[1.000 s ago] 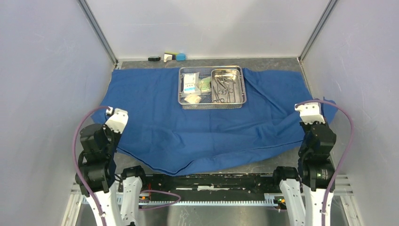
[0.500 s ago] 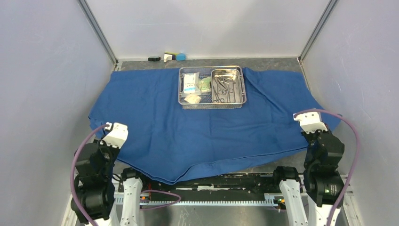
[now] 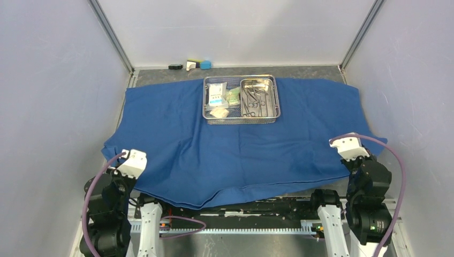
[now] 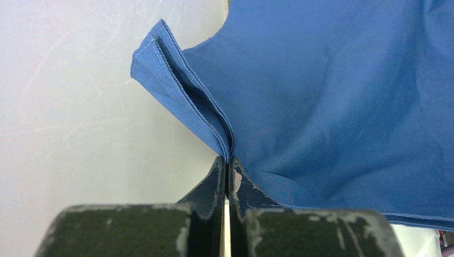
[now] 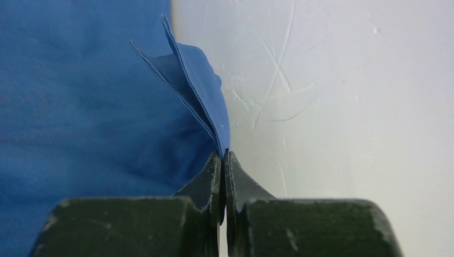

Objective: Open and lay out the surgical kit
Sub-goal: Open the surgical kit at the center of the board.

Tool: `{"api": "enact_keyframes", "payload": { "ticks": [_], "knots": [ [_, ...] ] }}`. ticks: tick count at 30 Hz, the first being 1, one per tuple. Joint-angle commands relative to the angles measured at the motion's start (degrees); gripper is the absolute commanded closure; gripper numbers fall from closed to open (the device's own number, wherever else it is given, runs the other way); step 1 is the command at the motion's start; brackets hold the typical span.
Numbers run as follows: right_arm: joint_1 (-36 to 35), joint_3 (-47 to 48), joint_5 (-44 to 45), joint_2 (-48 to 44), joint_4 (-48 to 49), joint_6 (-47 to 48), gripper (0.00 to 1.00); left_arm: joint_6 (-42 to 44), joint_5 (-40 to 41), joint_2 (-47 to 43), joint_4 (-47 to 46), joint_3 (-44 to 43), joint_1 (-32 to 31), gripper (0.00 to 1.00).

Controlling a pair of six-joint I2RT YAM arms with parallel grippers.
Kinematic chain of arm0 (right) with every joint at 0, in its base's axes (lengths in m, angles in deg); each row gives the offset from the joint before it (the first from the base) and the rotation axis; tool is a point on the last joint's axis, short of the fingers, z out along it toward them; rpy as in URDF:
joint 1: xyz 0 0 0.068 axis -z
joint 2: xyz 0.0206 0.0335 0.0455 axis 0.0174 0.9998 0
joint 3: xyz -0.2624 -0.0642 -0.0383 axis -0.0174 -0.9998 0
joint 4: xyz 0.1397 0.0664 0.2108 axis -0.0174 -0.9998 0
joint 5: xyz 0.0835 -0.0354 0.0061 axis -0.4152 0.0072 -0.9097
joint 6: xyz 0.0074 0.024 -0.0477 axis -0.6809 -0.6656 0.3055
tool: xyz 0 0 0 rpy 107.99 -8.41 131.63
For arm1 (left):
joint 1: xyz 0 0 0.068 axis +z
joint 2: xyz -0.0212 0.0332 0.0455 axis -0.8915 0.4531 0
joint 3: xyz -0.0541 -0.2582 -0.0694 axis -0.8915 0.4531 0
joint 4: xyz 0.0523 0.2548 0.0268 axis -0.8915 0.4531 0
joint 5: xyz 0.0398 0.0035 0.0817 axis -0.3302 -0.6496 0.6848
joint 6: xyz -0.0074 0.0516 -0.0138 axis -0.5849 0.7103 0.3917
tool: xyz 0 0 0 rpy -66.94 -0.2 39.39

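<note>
Left gripper (image 4: pixel 228 163) and right gripper (image 5: pixel 225 156) each pinch a near corner of the blue cloth (image 3: pixel 241 150), which lies spread over the table (image 3: pixel 310 72) with the basket (image 3: pixel 241 121) at its far middle. A hard pull nearward could drag the basket along or slip a corner free

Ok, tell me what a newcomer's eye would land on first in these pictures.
The big blue cloth, spread over most of the table, dominates. On its far middle sits a steel mesh basket with white packets on its left and slim steel instruments on its right. At the near corners, the left gripper and right gripper each pinch a folded edge of the cloth, jaws shut.
</note>
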Motion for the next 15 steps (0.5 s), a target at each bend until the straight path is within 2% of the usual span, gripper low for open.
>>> {"api": "enact_keyframes", "payload": {
  "ticks": [1, 5, 15],
  "knots": [
    [0.1, -3.8, 3.4, -1.0, 1.7, 3.1, 0.95, 2.6, 2.4, 0.0, -0.8, 1.1, 0.0, 0.98],
    [0.1, -8.8, 7.9, -1.6, 5.4, 4.9, 0.94, 4.1, 5.7, 0.4, -3.2, 4.2, 0.0, 0.98],
    [0.1, -15.0, 9.7, 0.6, 9.8, 6.7, 0.90, 10.0, 13.8, 3.3, -11.4, 11.4, 0.0, 0.98]
  ]
}}
